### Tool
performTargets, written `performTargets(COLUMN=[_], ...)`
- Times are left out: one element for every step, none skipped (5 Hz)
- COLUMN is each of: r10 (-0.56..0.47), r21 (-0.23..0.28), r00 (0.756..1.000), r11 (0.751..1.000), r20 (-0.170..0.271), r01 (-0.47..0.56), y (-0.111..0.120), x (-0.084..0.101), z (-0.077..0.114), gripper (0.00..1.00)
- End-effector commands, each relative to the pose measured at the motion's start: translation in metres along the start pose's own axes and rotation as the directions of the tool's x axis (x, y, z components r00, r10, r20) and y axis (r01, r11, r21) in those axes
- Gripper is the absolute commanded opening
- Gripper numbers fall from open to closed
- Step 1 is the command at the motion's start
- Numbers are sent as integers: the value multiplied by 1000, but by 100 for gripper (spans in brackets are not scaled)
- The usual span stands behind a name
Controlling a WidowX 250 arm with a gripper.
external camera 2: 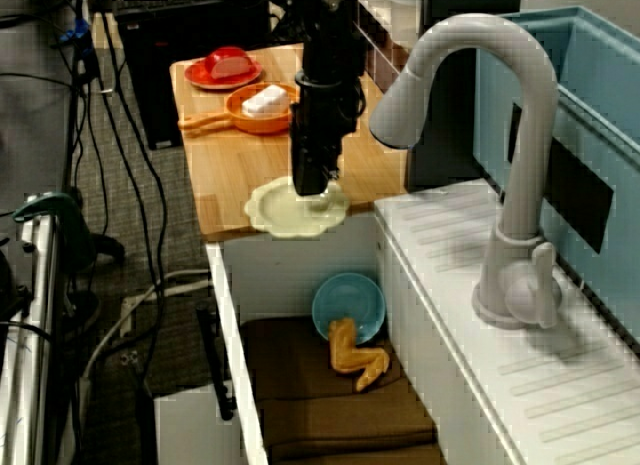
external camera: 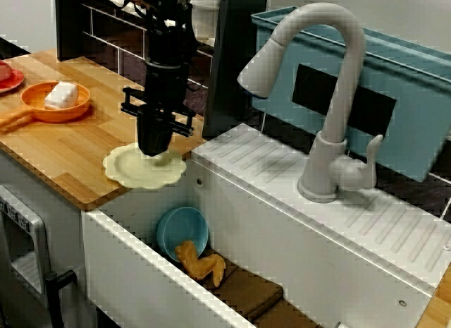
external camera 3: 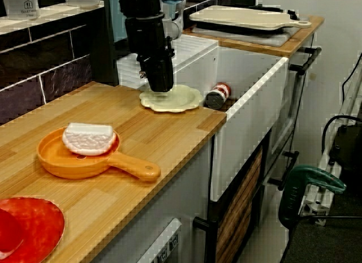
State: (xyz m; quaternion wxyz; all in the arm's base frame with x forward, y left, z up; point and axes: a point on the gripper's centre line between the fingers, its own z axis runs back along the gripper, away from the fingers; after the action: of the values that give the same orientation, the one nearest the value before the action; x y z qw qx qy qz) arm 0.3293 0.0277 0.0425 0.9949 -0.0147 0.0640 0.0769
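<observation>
End effector [external camera: 156,152]: upright, tips down on the pale scalloped plate [external camera: 141,171] at the worktop [external camera: 70,155] corner beside the sink [external camera: 127,264]. Cannot tell finger spacing; tips merged into one dark block in every view. In the sink, right of the plate: a dark-ended jar [external camera 3: 216,95] with a red and white label.

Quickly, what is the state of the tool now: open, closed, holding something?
Tool: tips down at the pale yellow plate; open or closed cannot be told.
</observation>
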Motion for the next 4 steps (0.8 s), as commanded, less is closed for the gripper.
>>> performTargets(r10=[-12,7,9,3], r21=[9,-5,-6,-6], r00=[996,995,995,995], r11=[1000,1000,1000,1000], r20=[85,99,102,102], r01=[11,-7,-8,-3], y=[31,38,39,35], x=[-5,-6,-6,-8], z=[20,24,26,22], gripper=[0,0,0,0])
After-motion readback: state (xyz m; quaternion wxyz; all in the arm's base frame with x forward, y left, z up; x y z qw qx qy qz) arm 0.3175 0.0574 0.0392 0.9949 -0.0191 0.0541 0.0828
